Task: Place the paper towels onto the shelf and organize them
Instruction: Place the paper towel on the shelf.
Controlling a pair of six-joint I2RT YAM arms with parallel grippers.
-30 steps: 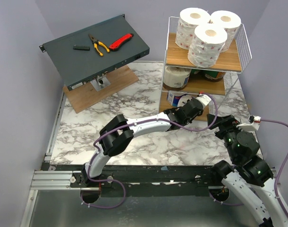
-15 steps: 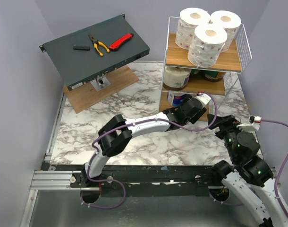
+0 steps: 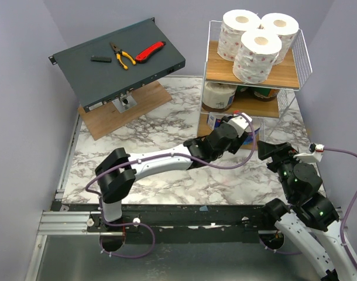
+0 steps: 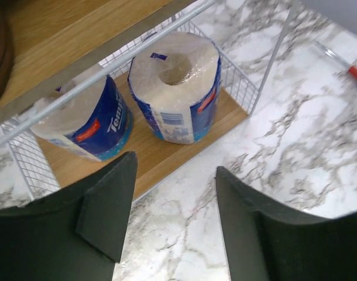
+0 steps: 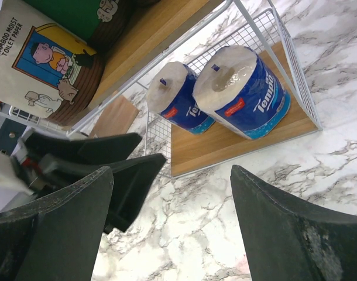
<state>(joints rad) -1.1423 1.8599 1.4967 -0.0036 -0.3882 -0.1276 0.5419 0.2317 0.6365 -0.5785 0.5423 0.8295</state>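
The white wire shelf [image 3: 301,55] stands at the back right. Three white pink-printed rolls [image 3: 256,54] sit on its top board. A cream roll [image 3: 218,96] and green-wrapped rolls [image 3: 266,92] sit on the middle board. Two blue-and-white packs [image 4: 177,88] [image 5: 244,92] stand on the bottom board [image 4: 149,153]. My left gripper [image 4: 174,219] [image 3: 247,130] is open and empty, just in front of the bottom tier. My right gripper [image 5: 172,228] [image 3: 271,153] is open and empty, over the marble table to the right of the left one.
A slanted dark grey metal box [image 3: 117,61] at the back left carries pliers [image 3: 122,55], a red knife [image 3: 150,52] and a small black piece. It rests on a flat wooden board [image 3: 126,108]. The left gripper's fingers [image 5: 102,170] show in the right wrist view.
My left arm has raised its gripper, still in front of the shelf's bottom tier, and its elbow has swung left. The right arm has not moved.
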